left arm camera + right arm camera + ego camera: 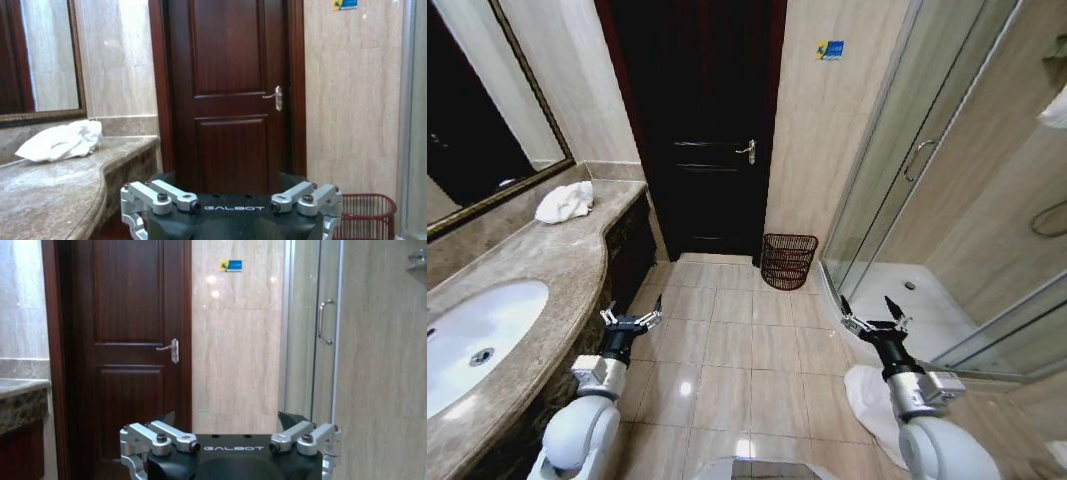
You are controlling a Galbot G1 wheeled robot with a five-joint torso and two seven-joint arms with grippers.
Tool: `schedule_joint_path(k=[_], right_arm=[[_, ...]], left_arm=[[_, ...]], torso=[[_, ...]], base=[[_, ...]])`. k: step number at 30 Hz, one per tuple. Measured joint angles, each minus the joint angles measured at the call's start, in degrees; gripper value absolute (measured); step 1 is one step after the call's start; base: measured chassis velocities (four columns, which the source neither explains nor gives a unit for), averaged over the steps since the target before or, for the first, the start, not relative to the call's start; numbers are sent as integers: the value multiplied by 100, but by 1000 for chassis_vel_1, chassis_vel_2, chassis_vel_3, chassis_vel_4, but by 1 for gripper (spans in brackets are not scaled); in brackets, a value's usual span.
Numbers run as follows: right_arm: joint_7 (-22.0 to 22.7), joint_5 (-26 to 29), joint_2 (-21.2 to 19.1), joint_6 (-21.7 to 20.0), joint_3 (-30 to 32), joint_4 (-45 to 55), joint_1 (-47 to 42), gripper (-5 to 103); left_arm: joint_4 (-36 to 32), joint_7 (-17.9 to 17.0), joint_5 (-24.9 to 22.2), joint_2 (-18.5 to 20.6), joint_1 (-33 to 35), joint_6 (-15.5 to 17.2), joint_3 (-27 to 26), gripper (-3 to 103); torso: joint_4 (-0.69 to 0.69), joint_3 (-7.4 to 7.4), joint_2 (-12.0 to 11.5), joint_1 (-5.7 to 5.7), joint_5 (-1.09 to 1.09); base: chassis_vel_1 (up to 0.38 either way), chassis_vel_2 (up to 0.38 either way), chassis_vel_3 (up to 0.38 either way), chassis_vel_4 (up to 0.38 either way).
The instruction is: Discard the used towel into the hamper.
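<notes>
Left gripper (631, 321) and right gripper (872, 319) spread wide, empty, towel (565, 202) on counter (547, 262)

Even, fairly bright indoor light. Glare spots on floor tiles (685, 388) at 6 o'clock, on wall (213, 285) in right wrist view. Head view edges bowed. Door (702, 130) dim.

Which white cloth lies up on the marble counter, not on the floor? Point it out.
The crumpled white towel at the counter's far end, beside the mirror. The other white cloth lies flat on the tiled floor beside the right gripper, by the shower.
</notes>
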Motion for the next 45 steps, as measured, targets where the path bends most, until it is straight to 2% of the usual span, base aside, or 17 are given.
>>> schedule_joint_path(k=[12, 23, 31, 37, 45], right_arm=[[158, -77, 115, -112, -141, -72, 19, 100], [26, -267, 332, 133, -279, -162, -49, 100], [1, -175, 288, 1, -312, -52, -14, 100], [133, -119, 221, -185, -355, -209, 377, 100], [75, -30, 335, -27, -336, 45, -185, 100]], left_arm=[[-5, 79, 23, 29, -58, 106, 45, 100], [178, 184, -56, 131, -134, -229, -38, 100], [-64, 78, -19, -23, -129, 19, 2, 100], [-156, 363, 49, -292, -204, -55, -56, 100], [-173, 344, 124, -189, -331, 39, 22, 100]], torso=[[1, 0, 0, 0, 0], [0, 0, 0, 0, -1], [-1, 0, 0, 0, -1], [2, 0, 0, 0, 1], [-3, 0, 0, -1, -1]], base=[[0, 0, 0, 0], [0, 0, 0, 0], [0, 0, 0, 0], [0, 0, 0, 0], [0, 0, 0, 0]])
